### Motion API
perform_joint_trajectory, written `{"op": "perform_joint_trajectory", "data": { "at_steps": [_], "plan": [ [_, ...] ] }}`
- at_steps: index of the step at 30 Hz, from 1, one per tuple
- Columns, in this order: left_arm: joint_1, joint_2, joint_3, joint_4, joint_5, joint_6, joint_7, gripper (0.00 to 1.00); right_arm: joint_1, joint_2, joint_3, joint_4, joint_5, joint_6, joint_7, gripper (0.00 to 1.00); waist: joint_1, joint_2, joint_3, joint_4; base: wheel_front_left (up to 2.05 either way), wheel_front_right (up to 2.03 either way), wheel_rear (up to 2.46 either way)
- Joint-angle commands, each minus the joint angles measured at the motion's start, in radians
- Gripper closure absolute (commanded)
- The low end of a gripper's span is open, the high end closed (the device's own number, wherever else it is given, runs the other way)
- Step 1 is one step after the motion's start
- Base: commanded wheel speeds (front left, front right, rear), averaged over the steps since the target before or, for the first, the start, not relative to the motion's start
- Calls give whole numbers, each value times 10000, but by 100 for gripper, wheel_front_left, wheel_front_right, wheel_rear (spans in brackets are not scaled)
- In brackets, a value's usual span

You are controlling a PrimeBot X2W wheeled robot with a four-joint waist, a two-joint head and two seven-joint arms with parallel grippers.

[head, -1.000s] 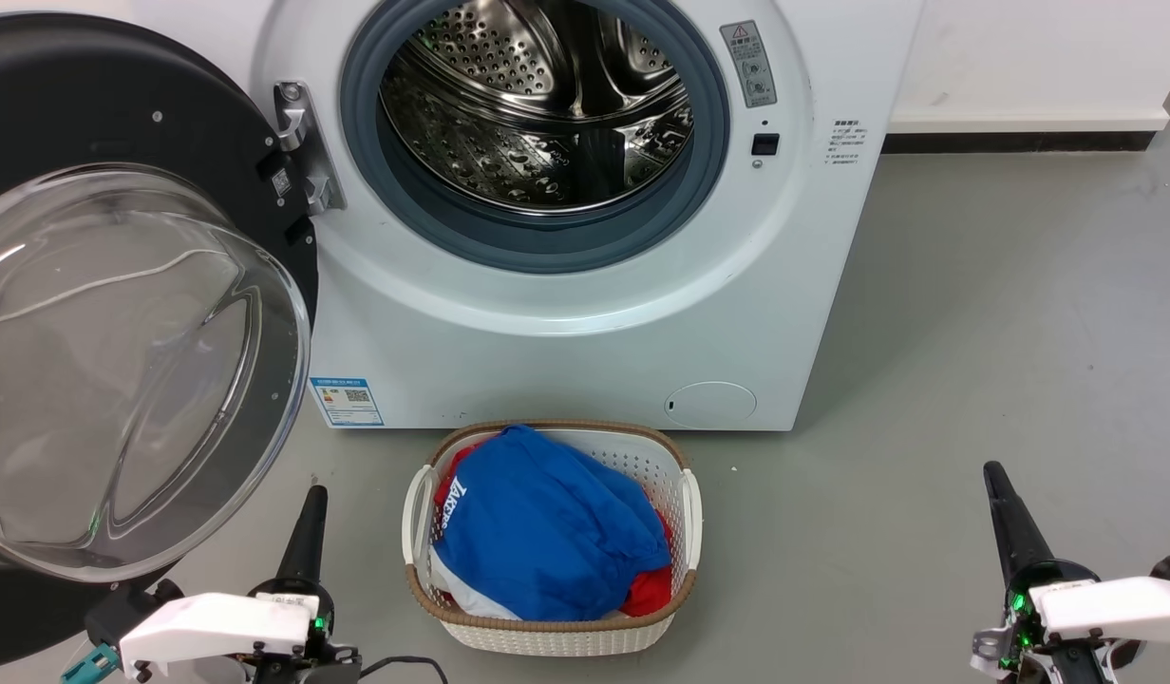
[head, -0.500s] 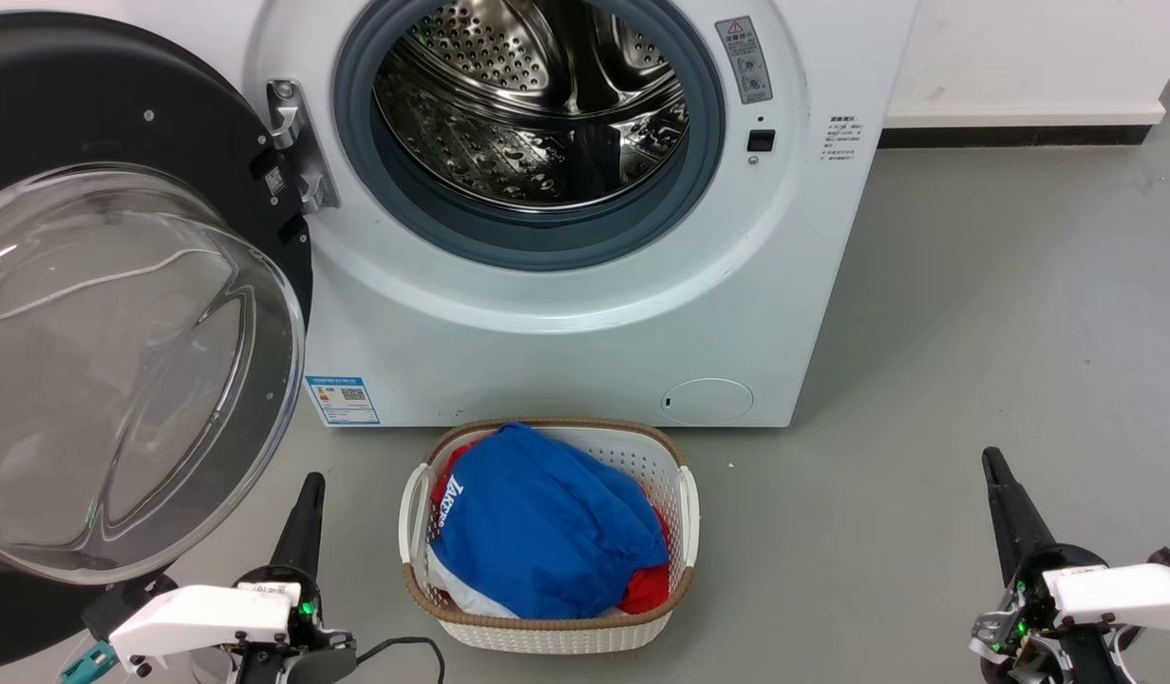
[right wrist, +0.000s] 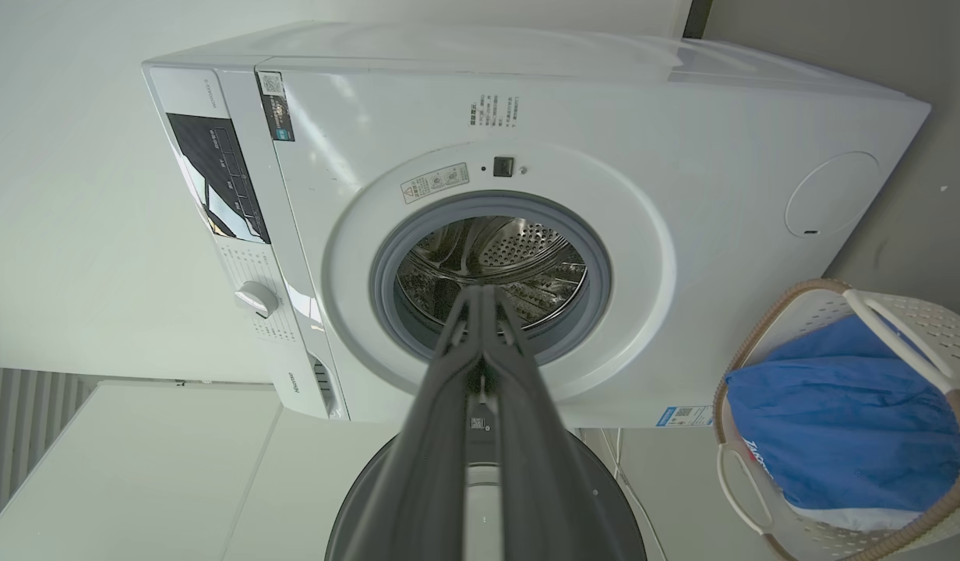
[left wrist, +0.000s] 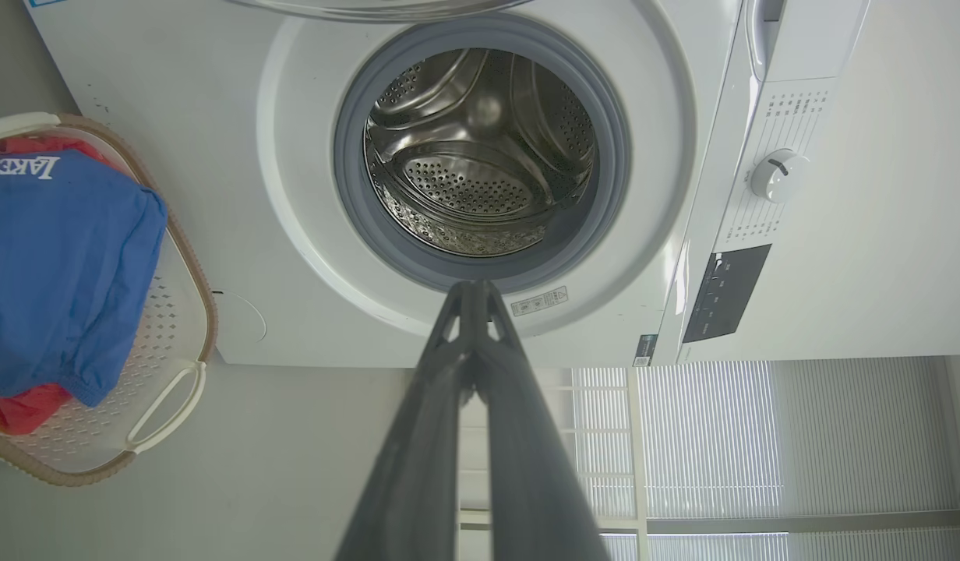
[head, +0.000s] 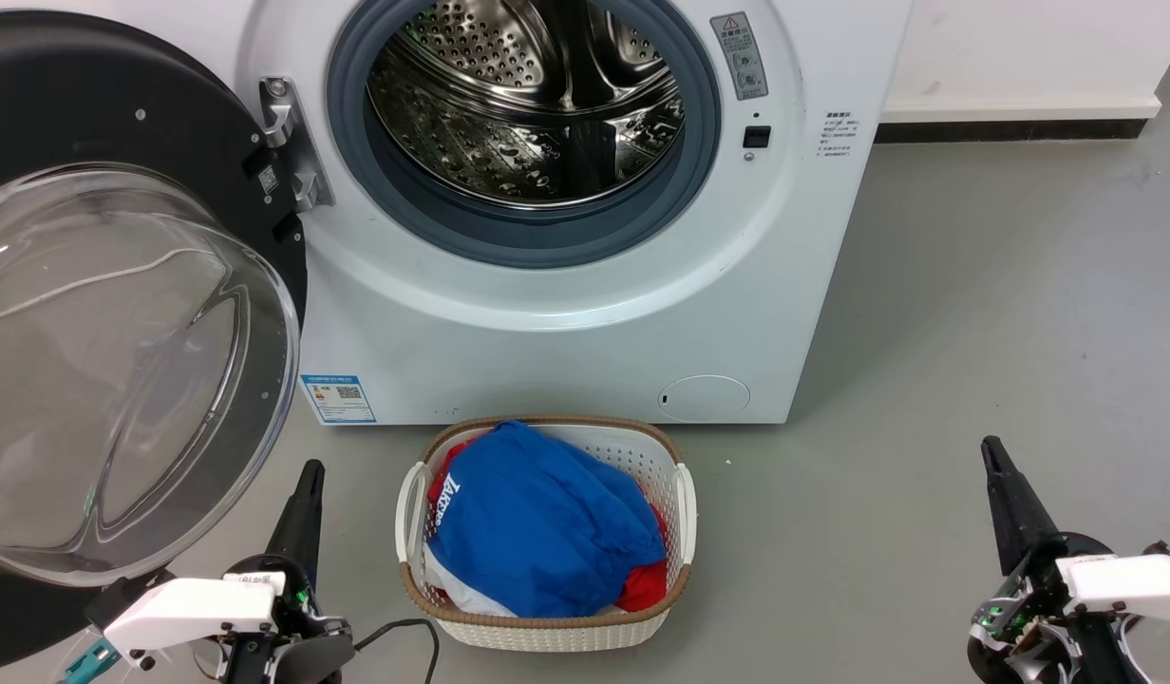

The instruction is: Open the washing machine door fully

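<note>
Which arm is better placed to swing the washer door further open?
Left. The left end effector sits close beside the washing machine door; the right end effector is far off, beyond the laundry basket.

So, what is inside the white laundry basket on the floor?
In the basket, a blue garment with white lettering lies on top of red cloth and some white cloth; anything deeper is covered.
</note>
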Motion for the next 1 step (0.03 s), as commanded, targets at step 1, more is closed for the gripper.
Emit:
{"op": "perform_joint_trajectory", "data": {
  "at_steps": [1],
  "plan": [
    [-190, -12, 56, 15, -245, -64, 63, 100, -238, 12, -27, 53, 232, 2, 82, 100, 0, -1, 7, -8, 0, 0, 0]
  ]
}}
